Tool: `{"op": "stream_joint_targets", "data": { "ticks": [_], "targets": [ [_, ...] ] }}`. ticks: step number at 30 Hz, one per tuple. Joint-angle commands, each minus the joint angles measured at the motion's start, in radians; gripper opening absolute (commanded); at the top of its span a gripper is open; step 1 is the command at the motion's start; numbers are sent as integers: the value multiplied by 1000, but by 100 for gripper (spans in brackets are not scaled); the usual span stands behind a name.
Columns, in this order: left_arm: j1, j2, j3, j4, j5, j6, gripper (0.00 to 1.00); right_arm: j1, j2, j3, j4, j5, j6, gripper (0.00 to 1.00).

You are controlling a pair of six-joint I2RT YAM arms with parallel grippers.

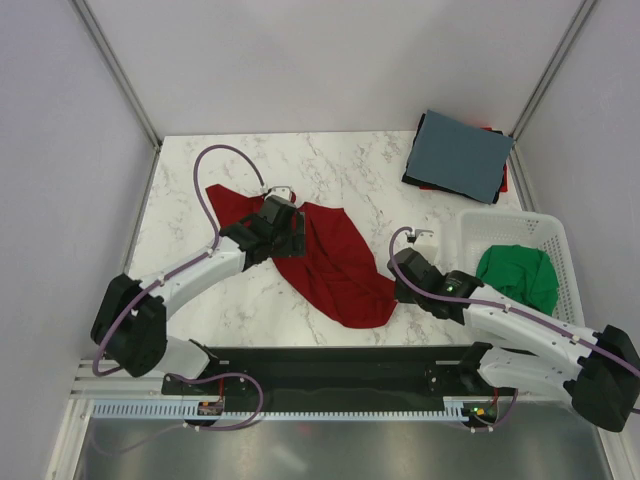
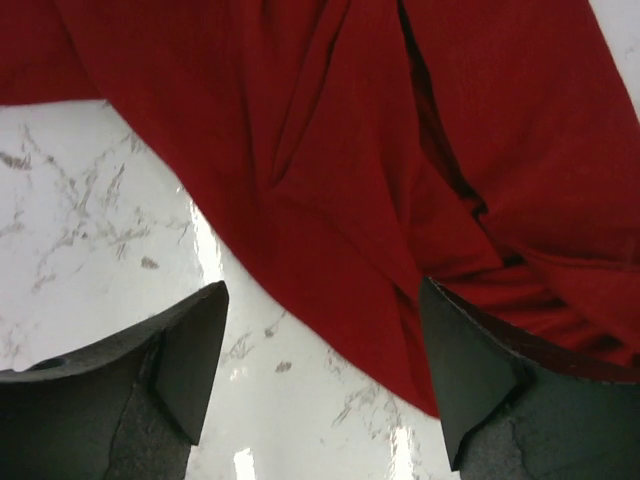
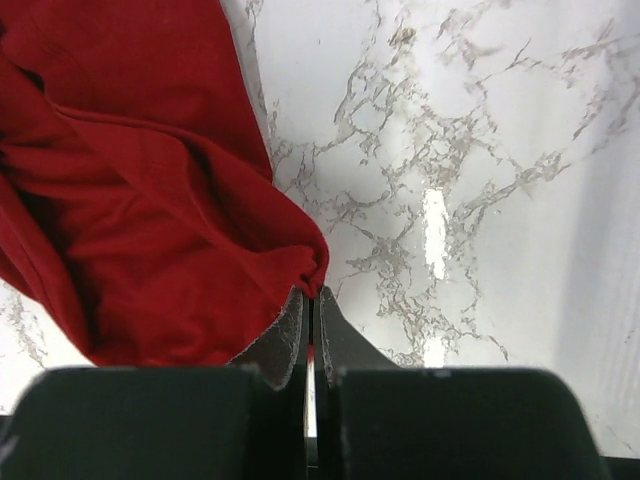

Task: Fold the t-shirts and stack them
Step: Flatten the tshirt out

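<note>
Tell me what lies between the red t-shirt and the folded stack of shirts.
Only bare marble table lies between the red t-shirt and the folded stack; the top external view shows it.

Left end effector (image 2: pixel 320 300) with fingers spread wide; right end effector (image 3: pixel 310 300), fingers tight together on the red t-shirt (image 3: pixel 150 200).

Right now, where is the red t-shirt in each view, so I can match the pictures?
Top external: the red t-shirt lies mid-table between the arms.
Left wrist: the red t-shirt fills the top and right.
Right wrist: the red t-shirt covers the left, its corner pinched in the right gripper.
Shared landmark: the veined marble table, bare beside the cloth in all three.
</note>
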State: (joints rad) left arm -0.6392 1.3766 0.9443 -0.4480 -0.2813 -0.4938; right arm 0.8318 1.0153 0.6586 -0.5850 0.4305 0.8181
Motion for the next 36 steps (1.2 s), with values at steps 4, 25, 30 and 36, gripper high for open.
{"op": "stream_joint_targets", "data": {
  "ticks": [4,25,30,36],
  "targets": [
    [91,201,132,130,146,90,73,-3,103,19,88,-52,-30,0],
    [119,334,151,137,163,29,78,-43,152,10,128,-125,-63,0],
    [121,334,143,140,154,34,79,-46,155,9,131,-131,-66,0],
    [121,346,145,166,194,28,71,-51,163,9,134,-142,-69,0]
  ]
}}
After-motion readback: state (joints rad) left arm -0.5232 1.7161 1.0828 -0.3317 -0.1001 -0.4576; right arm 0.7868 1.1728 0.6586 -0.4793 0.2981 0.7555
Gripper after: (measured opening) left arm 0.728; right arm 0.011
